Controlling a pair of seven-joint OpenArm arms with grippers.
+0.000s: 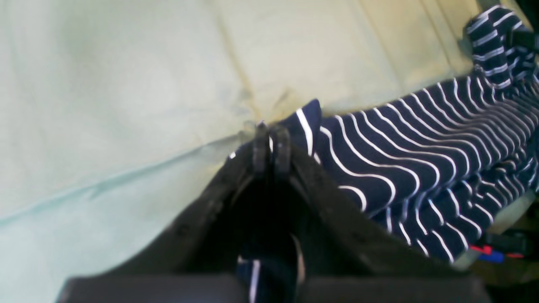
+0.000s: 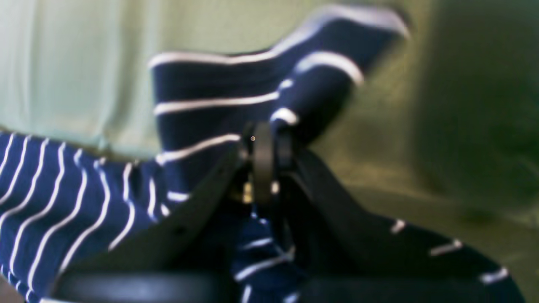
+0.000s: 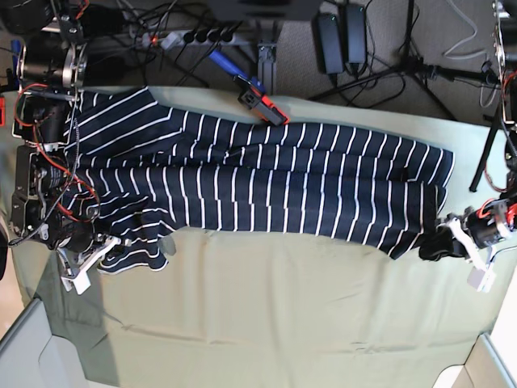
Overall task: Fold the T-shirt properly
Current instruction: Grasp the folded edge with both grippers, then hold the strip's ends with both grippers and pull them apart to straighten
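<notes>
The navy T-shirt with thin white stripes lies spread lengthwise across the far half of the table. My left gripper is at its near right corner, shut on the fabric edge. The left wrist view shows the fingertips pressed together on a corner of the T-shirt. My right gripper is at the shirt's near left end, by the bunched sleeve. In the right wrist view that gripper is shut on a raised fold of the T-shirt.
The olive-green table cloth covers the near half of the table. A red and black tool lies at the far edge, touching the shirt. Cables and a power strip sit beyond the table. Grey panels stand at the near corners.
</notes>
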